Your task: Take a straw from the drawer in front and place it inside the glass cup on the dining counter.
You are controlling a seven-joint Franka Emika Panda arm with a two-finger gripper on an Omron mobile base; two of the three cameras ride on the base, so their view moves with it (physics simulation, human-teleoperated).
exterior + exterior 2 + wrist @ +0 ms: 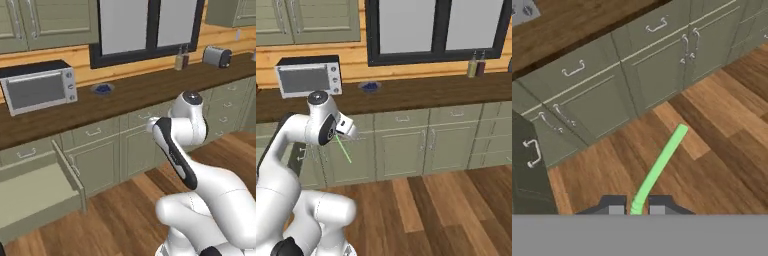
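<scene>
My gripper (636,209) is shut on the lower end of the thin light-green straw (660,164), which sticks out from between the two fingertips (616,209) over the wooden floor. From the right base view, the straw (344,149) slants down below the hand (349,131) in front of the cabinets. The wide sage-green drawer (66,169) stands pulled out at the lower left, its pale green box showing nothing inside. My hand is to the right of the drawer and apart from it. The glass cup and the dining counter are out of view.
A dark wood worktop (135,92) runs over sage-green cabinets (406,147). On it stand a silver toaster oven (40,90), a blue dish (102,89), two bottles (180,59) and a toaster (216,56). Wooden floor (441,210) spreads out to the right.
</scene>
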